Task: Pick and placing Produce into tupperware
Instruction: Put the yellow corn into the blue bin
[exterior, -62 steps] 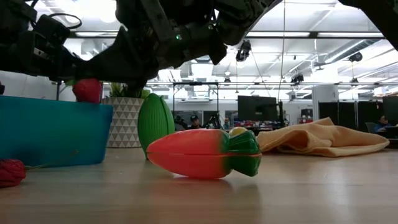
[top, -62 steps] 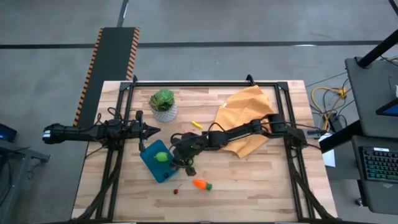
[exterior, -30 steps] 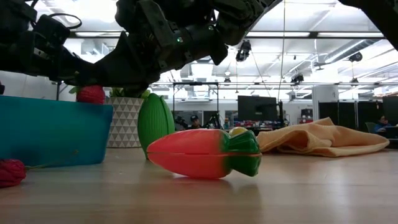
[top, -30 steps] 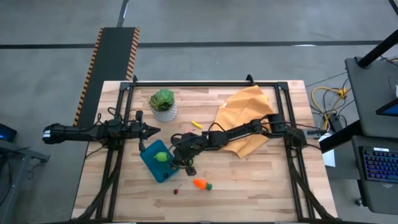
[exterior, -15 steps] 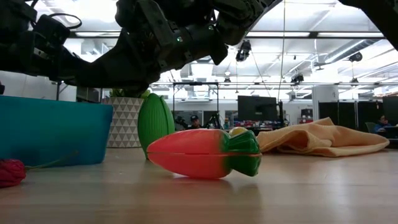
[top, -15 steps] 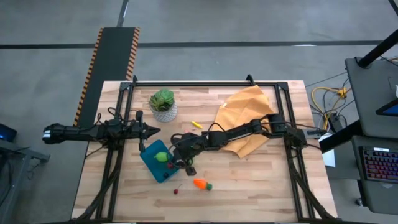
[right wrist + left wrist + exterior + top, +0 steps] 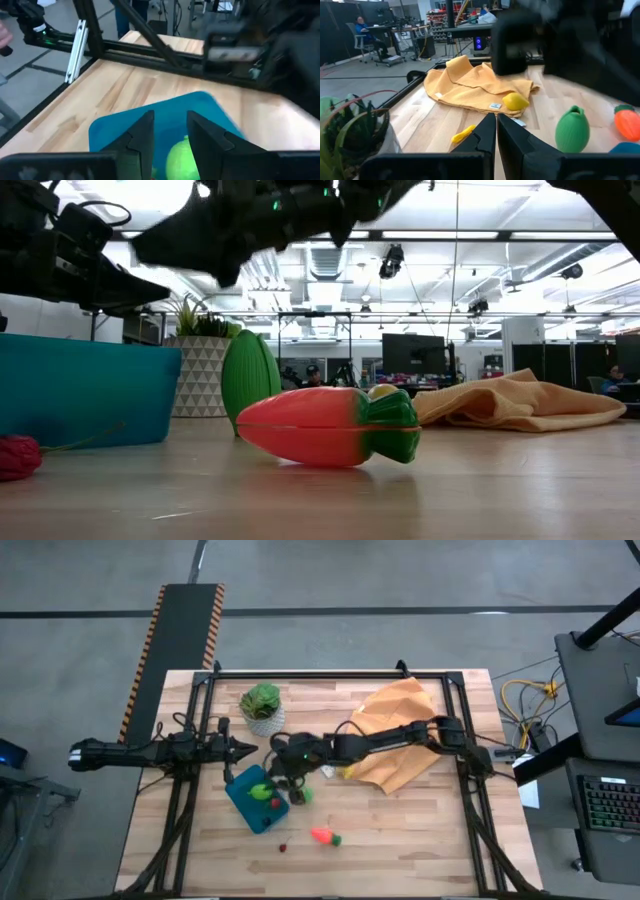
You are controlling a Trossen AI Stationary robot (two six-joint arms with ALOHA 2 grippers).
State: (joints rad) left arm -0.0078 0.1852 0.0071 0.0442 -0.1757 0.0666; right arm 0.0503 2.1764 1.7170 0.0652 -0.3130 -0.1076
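The teal tupperware (image 7: 243, 808) lies on the table left of centre, holding a green piece (image 7: 260, 791) and a red piece (image 7: 275, 803). My right gripper (image 7: 170, 135) hangs open above its far right part (image 7: 280, 774), with nothing between the fingers and the green piece (image 7: 182, 157) below them. On the table lie the carrot (image 7: 322, 836), a small red piece with a stem (image 7: 283, 847), a dark green piece (image 7: 572, 131) and a lemon (image 7: 515, 101). My left gripper (image 7: 495, 131) waits shut at the table's left (image 7: 248, 749).
A potted plant (image 7: 262, 707) stands at the far side, left of centre. The orange cloth (image 7: 395, 730) lies under my right arm at the far right. A small yellow pepper (image 7: 462, 134) lies between plant and cloth. Bare wood stretches along the near edge.
My right gripper has let go of the red piece, which dropped from the tupperware's rim down inside it. The gripper has then risen and drawn toward the table's far edge. The other produce has stayed where it was.
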